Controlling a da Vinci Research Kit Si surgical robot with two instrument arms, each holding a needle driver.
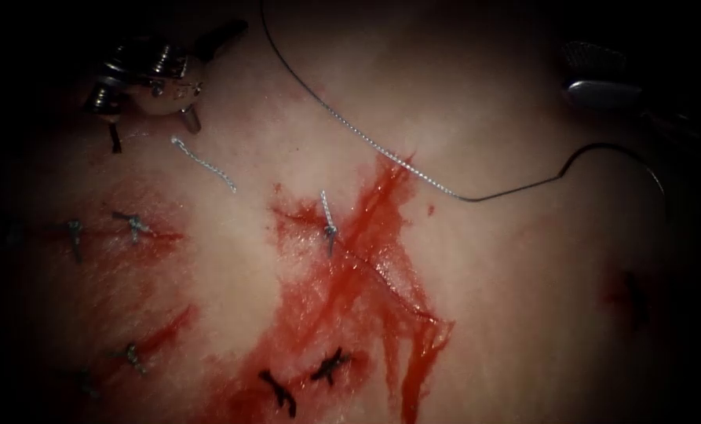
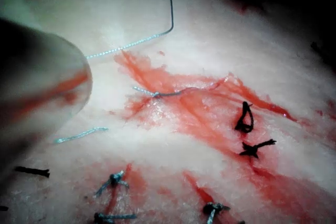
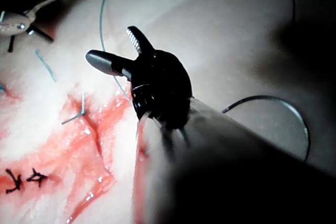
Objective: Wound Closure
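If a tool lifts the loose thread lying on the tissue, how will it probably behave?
The thread is likely floppy: it lies in slack curves. It probably weighs almost nothing, being very thin. It may drag the free needle attached to it, resting right of the cut.

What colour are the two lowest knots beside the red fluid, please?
Black, unlike the pale blue-grey thread; the knots show best in the left wrist view.

Left tool (image 1: 179, 78): shiny silver wrist with round screws and dark, slim jaws. Right tool (image 3: 122, 52): black ribbed wrist on a pale shaft, one jaw face finely toothed.
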